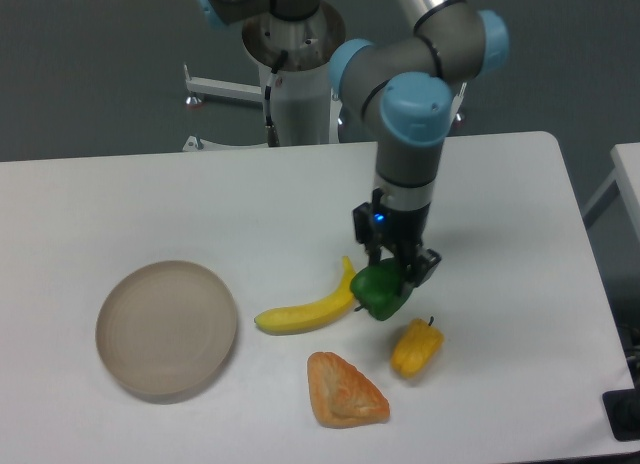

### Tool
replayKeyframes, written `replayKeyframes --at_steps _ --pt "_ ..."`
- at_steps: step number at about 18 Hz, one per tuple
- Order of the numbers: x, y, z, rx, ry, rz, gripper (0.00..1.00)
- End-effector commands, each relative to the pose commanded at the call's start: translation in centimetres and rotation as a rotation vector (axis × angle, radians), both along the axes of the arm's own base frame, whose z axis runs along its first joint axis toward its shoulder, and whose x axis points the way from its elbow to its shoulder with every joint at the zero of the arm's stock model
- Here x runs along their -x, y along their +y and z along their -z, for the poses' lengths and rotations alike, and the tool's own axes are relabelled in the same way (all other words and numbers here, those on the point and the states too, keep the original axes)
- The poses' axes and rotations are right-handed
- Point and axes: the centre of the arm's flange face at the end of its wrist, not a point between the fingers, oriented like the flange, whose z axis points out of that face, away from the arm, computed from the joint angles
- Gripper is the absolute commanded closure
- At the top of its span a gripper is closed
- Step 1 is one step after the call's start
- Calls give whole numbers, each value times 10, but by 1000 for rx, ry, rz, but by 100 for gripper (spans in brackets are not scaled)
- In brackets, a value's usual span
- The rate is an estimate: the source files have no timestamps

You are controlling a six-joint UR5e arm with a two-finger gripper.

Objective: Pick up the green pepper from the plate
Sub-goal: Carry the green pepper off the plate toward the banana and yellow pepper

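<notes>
Beside curved banana (pixel 305 311): fingers (pixel 398 271) clamped on glossy lumpy green pepper (pixel 380 291); ringed plate (pixel 166 329) apart.

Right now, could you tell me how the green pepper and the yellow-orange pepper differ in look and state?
The green pepper is dark green and glossy; the yellow-orange pepper is yellow-orange. The green pepper sits between the fingers of the gripper, beside the tip of the banana, while the yellow-orange pepper lies free on the table, untouched. The green one looks a little bigger and blockier, the yellow-orange one slimmer. Both are small peppers, and neither is on the plate.
</notes>
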Motion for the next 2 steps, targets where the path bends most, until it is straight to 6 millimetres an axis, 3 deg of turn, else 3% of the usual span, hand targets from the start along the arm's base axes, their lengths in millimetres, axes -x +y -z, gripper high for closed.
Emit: replayKeyframes --at_steps 2 --pt "0 0 1 3 -1 4 67"
